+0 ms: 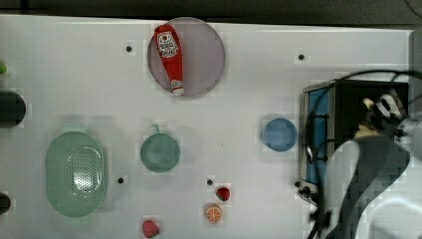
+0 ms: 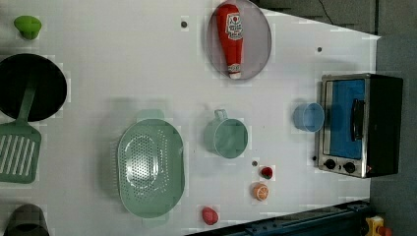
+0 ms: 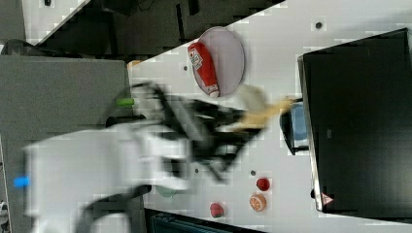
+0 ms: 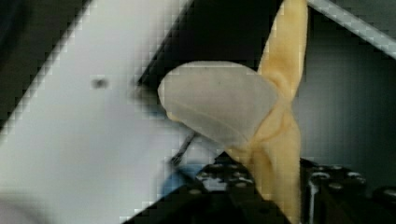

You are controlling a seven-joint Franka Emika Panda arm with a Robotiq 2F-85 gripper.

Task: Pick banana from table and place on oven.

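In the wrist view the pincer (image 4: 261,186) is closed on the banana (image 4: 224,107), pinching its yellow peel. The carrying step is in hand. In the top view, at the right of the frame, the banana (image 1: 367,130) hangs over the black top of the oven (image 1: 358,92), off the counter (image 1: 239,164). I judge the next move is to lower it gently and then open.

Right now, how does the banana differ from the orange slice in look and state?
The banana is pale cream-yellow with splayed peel lobes; the orange slice is round and orange. The banana is held in the gripper above the oven; the orange slice lies on the table. Both are small toy foods.
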